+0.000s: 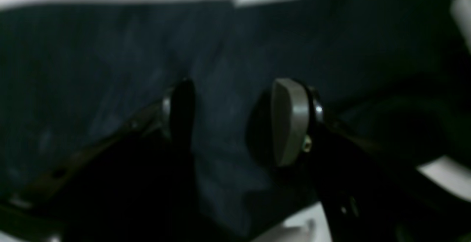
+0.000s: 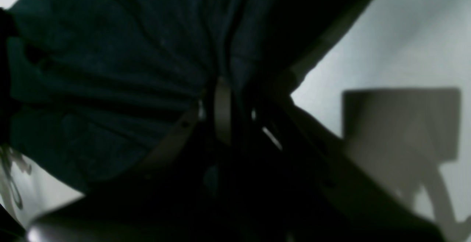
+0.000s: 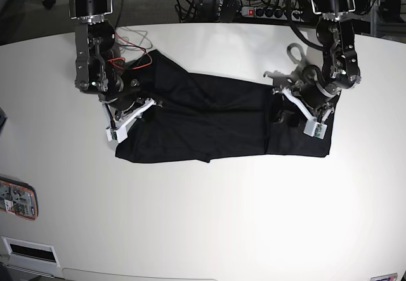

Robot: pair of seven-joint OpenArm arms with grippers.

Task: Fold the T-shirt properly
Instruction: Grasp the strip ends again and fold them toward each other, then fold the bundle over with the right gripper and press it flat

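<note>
The black T-shirt (image 3: 209, 125) lies spread lengthwise across the middle of the white table (image 3: 203, 224), a wide dark band running from one arm to the other, with a crease line crossing it and a folded-over portion at the end under the left arm. The left gripper (image 1: 235, 120) stands over the cloth at that end, on the base view's right; in its wrist view the two pads are set well apart, the grey pad (image 1: 290, 120) clear on one side and the other dark against the fabric, with bare shirt showing in the gap between them and nothing pinched. The right gripper (image 2: 228, 113), on the base view's left, is at the shirt's opposite end; its wrist view shows the fingers drawn close together on a bunch of the dark fabric, with pleats radiating out from the pinch, so it is clamped onto the T-shirt. Beyond that cloth the wrist view shows pale tabletop crossed by a blocky shadow. Red wires (image 3: 124, 46) trail near the right arm, a power strip (image 3: 263, 11) lies past the far edge of the table, and a small flat device (image 3: 18, 198) rests near the table's left edge.
</note>
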